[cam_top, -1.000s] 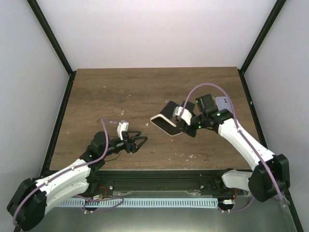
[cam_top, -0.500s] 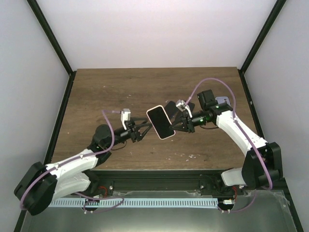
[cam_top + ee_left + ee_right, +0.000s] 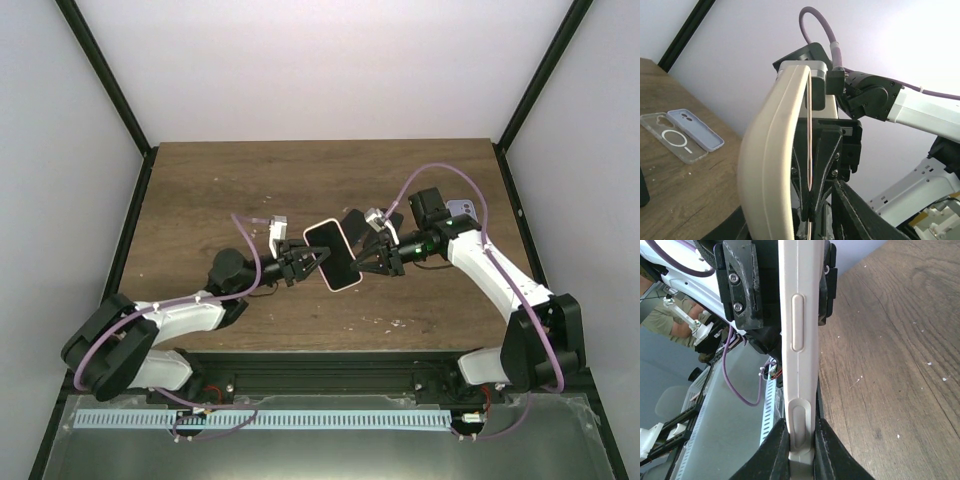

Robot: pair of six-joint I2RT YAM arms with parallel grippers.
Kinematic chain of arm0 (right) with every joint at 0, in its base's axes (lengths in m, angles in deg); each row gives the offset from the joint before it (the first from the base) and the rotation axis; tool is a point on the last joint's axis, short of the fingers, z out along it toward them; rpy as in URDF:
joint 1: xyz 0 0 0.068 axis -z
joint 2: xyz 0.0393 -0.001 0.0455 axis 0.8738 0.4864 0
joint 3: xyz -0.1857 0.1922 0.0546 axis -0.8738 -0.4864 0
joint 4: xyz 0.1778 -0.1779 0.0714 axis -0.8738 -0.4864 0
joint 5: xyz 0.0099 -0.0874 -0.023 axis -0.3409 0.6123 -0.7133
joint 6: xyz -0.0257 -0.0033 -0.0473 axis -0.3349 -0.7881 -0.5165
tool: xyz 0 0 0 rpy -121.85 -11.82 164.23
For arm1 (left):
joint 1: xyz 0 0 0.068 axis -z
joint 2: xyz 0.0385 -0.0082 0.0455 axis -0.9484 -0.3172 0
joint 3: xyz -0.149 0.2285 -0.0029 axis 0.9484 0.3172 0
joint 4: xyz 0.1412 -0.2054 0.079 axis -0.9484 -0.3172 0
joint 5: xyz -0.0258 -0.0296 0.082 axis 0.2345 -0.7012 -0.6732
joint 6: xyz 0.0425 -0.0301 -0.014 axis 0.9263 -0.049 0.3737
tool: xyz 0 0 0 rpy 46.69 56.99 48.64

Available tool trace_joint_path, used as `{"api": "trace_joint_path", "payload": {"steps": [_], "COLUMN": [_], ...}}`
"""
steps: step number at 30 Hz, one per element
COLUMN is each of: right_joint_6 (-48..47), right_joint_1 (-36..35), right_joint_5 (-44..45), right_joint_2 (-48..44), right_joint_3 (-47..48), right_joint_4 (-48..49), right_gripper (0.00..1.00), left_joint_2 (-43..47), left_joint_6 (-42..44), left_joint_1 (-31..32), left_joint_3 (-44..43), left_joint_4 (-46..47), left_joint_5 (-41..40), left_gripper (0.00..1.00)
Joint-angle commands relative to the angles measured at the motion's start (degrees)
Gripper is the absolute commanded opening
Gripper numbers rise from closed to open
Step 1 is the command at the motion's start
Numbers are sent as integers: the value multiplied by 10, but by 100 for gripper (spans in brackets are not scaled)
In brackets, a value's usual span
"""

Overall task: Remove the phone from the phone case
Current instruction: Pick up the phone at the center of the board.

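Note:
The phone (image 3: 333, 252), black screen up, sits in a cream phone case (image 3: 344, 285) held in the air over the table's middle. My right gripper (image 3: 361, 262) is shut on the case's right edge. In the right wrist view the case (image 3: 797, 315) stands edge-on, pinched between both fingers (image 3: 774, 450). My left gripper (image 3: 314, 263) straddles the left edge. In the left wrist view the case (image 3: 772, 160) and the phone's thin pink rim (image 3: 810, 150) lie between my jaws, with a gap still showing on the right-hand side.
A clear case (image 3: 667, 142) and a lilac case (image 3: 696, 131) lie flat on the wooden table (image 3: 210, 200), at its right in the top view. A black case (image 3: 352, 218) lies just behind the held phone. Black frame posts stand at the table's corners.
The left arm has reached right to the phone's left edge, and its jaws have narrowed around it. The right gripper lifted the phone toward the middle, then held it still.

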State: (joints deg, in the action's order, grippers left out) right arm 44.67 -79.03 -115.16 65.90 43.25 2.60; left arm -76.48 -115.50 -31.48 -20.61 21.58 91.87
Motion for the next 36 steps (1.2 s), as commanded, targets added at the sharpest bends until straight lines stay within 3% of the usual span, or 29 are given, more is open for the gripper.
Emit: {"api": "trace_joint_path", "payload": {"steps": [1,12,13,17,21,23,24,25,27,31,36], "right_joint_6": [4,8,9,-13,-51,-54,-47,-39,-33,-74,-117], "right_joint_1": [3,4,4,4,4,3,4,4,4,2,-29], "right_joint_5": [-38,-18,-15,2,31,66,87,108,135,106,126], "right_joint_2": [-14,-26,-30,-46,-74,-96,-107,-117,-134,-148,-113], "right_joint_3": [3,-7,-6,20,43,50,53,56,61,81,121], "right_joint_4": [15,26,25,-12,-46,-44,-36,-26,-11,-9,-27], "right_gripper": [1,1,5,40,62,79,96,99,100,100,76], "left_joint_2": [-15,-20,-16,30,107,135,146,153,155,114,30], "left_joint_6": [-20,-18,-17,6,94,144,162,178,198,218,109], "left_joint_1": [8,9,9,7,0,-10,-20,-34,-66,-113,-120], "left_joint_3": [-17,-19,-20,-46,-121,-166,-189,-209,-244,-283,-274], "left_joint_4": [84,84,75,-43,-300,-424,-476,-517,-561,-573,-400], "left_joint_5": [23,37,43,86,100,102,103,107,134,236,391], "left_gripper": [30,9,6,0,0,0,0,0,0,0,0]}}
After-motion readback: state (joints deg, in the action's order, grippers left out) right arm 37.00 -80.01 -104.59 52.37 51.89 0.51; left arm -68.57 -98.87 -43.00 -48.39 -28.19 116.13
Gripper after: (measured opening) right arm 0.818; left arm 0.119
